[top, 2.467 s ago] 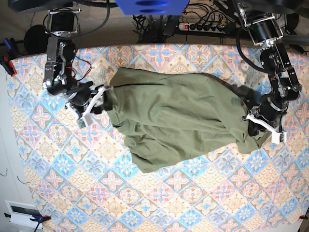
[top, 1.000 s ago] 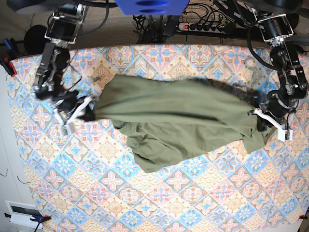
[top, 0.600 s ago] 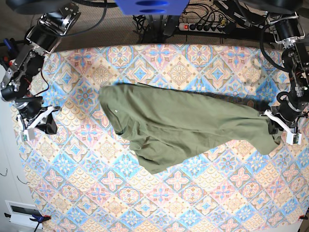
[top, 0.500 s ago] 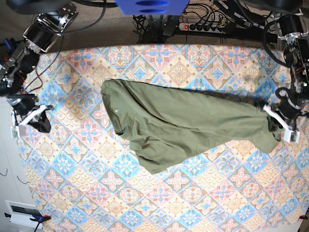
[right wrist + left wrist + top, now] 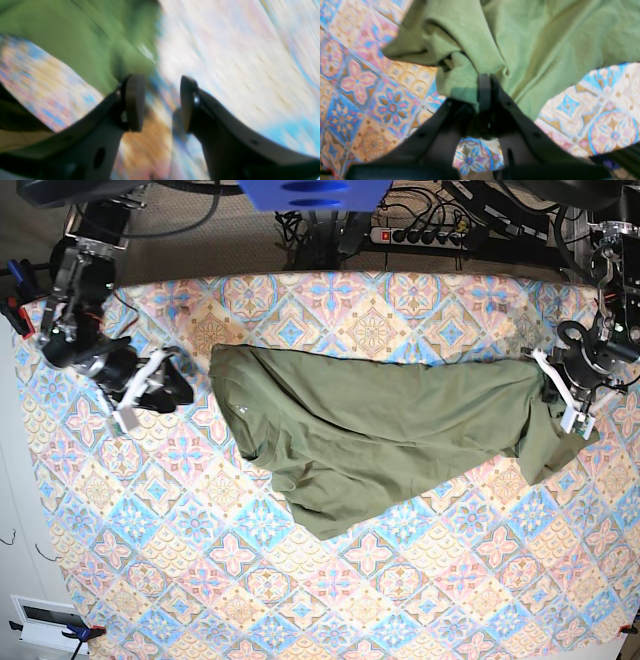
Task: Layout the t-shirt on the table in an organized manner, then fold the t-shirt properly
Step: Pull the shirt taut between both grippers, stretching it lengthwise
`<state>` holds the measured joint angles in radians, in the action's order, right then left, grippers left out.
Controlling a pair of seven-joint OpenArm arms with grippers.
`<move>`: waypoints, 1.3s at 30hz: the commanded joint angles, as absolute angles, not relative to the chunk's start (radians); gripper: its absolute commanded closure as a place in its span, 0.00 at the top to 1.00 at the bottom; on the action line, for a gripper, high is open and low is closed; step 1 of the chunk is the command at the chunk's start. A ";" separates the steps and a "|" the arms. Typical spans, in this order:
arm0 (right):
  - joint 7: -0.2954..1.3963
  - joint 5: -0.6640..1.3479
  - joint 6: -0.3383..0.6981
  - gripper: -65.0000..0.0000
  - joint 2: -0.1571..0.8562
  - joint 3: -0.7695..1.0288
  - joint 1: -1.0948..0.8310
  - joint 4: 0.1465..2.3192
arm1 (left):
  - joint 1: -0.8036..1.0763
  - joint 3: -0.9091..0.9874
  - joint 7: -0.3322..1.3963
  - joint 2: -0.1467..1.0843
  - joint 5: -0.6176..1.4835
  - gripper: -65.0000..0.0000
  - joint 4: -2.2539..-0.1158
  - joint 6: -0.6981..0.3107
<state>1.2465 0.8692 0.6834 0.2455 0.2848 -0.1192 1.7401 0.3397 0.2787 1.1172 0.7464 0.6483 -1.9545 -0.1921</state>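
The t-shirt [image 5: 385,435] lies spread on the table [image 5: 300,600], wrinkled, its lower hem sagging toward the near edge. My left pincer [image 5: 483,82] is clamped on the t-shirt's edge, at the garment's end beside my left arm. My right pincer [image 5: 160,102] stands apart from the t-shirt's opposite end, jaws parted, gripping nothing.

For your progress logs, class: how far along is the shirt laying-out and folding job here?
Done: the t-shirt is stretched across the table. In hand: the left gripper pinches one end; the right gripper is open, empty. Left: smoothing the bunched lower flap, all folding.
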 commanded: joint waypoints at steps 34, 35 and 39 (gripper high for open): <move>1.233 0.820 0.691 0.29 0.216 0.176 -0.139 1.646 | 0.394 0.286 1.053 0.834 0.645 0.04 -1.966 -0.186; 1.228 0.825 0.696 0.20 0.206 0.179 -0.134 1.646 | 0.394 0.286 1.047 0.834 0.644 0.04 -1.965 -0.186; 1.193 0.892 0.698 0.04 0.197 0.182 -0.050 1.623 | 0.394 0.286 1.038 0.834 0.642 0.04 -1.963 -0.186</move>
